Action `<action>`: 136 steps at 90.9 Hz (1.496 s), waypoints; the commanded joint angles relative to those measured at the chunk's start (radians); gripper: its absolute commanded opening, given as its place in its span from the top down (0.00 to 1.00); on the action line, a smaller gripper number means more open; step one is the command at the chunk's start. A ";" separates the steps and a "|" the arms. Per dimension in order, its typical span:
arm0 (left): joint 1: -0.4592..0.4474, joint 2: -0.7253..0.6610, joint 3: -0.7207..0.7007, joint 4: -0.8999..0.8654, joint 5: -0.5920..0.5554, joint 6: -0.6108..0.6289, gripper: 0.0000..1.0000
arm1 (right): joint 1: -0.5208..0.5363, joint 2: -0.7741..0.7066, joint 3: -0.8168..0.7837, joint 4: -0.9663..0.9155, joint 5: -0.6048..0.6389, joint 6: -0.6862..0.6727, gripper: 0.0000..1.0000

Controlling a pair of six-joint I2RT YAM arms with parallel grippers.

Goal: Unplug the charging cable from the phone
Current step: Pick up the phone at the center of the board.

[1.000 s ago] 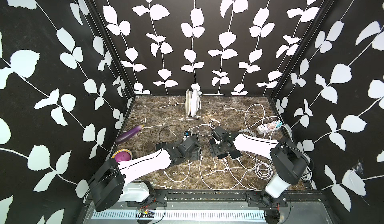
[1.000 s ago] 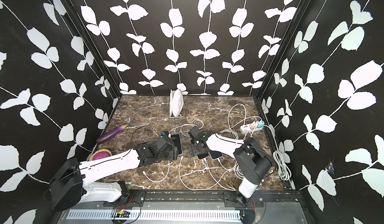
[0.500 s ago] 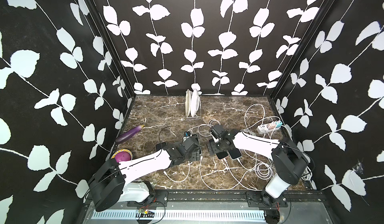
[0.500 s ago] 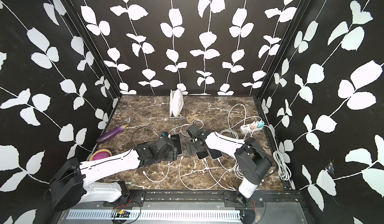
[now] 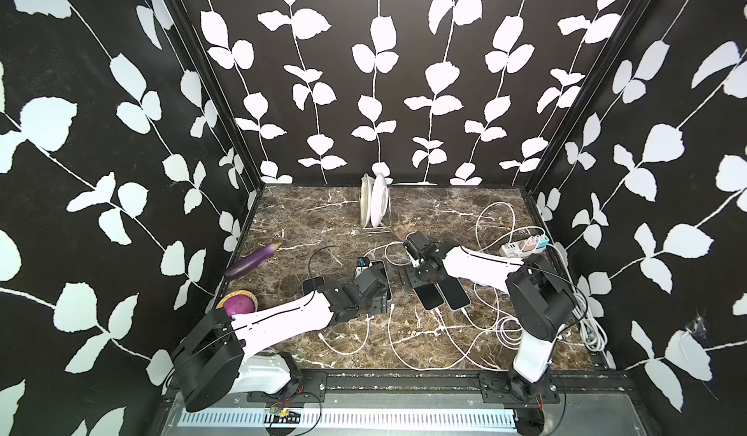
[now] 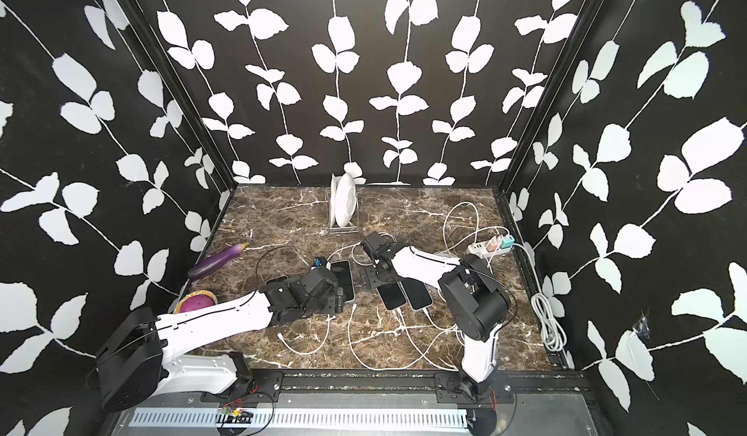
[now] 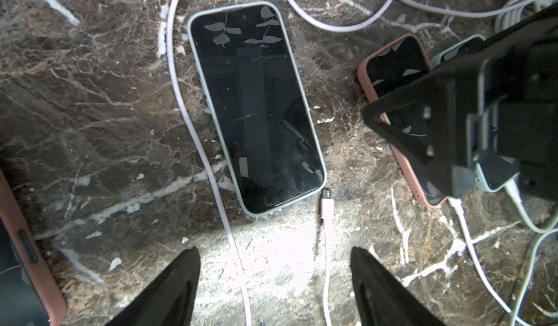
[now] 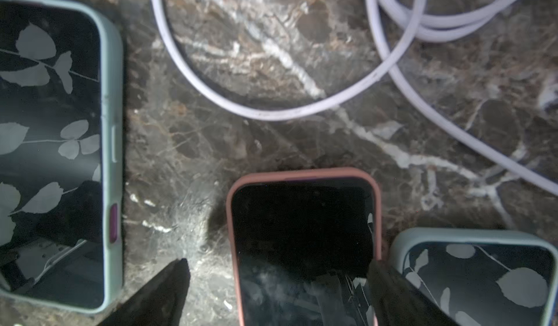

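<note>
Left gripper [image 7: 273,250]: I saw its fingers spread wide with nothing between them, low over the marble tabletop [image 5: 307,220] at the near end of the left green-cased phone.
Left green-cased phone [image 7: 256,107]: it lay flat left of centre, screen up and dark. The leaf wallpaper was mirrored in the glass.
Loose plug [image 7: 326,203]: this white connector lay on the marble just beside that phone's near end, out of the port.
Right gripper [image 8: 277,262]: it stood spread open and gripped nothing, one finger on either side of the pink-cased phone's far end.
Pink-cased phone [image 8: 302,233]: it lay flat right of centre, screen up, with a white charging cable [image 7: 459,212] seated in its near end.
Right green-cased phone [image 8: 477,273]: it lay just right of the pink one, with a white lead [image 7: 517,197] in its near end.
Fourth phone [image 5: 313,282]: it lay flat at the left, partly under my left arm.
Power strip [image 5: 523,246]: it sat at the far right with a pink and a teal charger plugged in.
Writing: any print on the cases or the strip was too small for me to read.
</note>
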 commanded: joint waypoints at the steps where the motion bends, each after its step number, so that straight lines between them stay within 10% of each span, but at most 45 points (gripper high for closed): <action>1: 0.008 -0.027 -0.015 0.000 -0.008 0.011 0.19 | -0.009 -0.019 -0.034 0.013 -0.006 0.001 0.05; 136: 0.035 0.019 0.032 0.007 0.036 0.013 0.20 | 0.053 -0.094 -0.145 -0.082 -0.014 0.074 0.05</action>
